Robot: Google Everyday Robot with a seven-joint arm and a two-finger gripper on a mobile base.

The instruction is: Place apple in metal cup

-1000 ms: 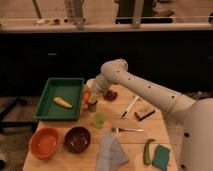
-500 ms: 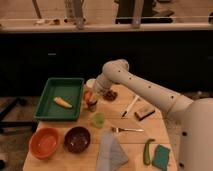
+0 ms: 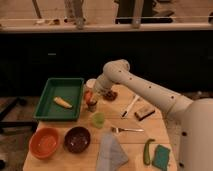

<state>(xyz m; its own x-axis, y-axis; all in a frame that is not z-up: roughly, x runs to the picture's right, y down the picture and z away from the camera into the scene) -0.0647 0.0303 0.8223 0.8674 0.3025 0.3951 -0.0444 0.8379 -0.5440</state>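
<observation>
My gripper (image 3: 92, 96) is at the end of the white arm that reaches in from the right, just right of the green tray. It is shut beside the apple (image 3: 88, 96), a small red-orange fruit. The apple stands behind the metal cup (image 3: 92, 105), a small dark cylinder on the table. The fingers are mostly hidden by the wrist and the apple.
A green tray (image 3: 50, 105) holding a yellow banana-like piece (image 3: 62, 102) lies to the left. A white cup (image 3: 91, 82) stands behind, a dark red lump (image 3: 110, 95) to the right, a pale green cup (image 3: 98, 119) in front. An orange bowl (image 3: 44, 142), a dark bowl (image 3: 77, 139), a fork (image 3: 126, 130) and a grey cloth (image 3: 111, 152) are nearer.
The gripper has stayed over the metal cup, shifting only slightly. Nothing else on the table has moved.
</observation>
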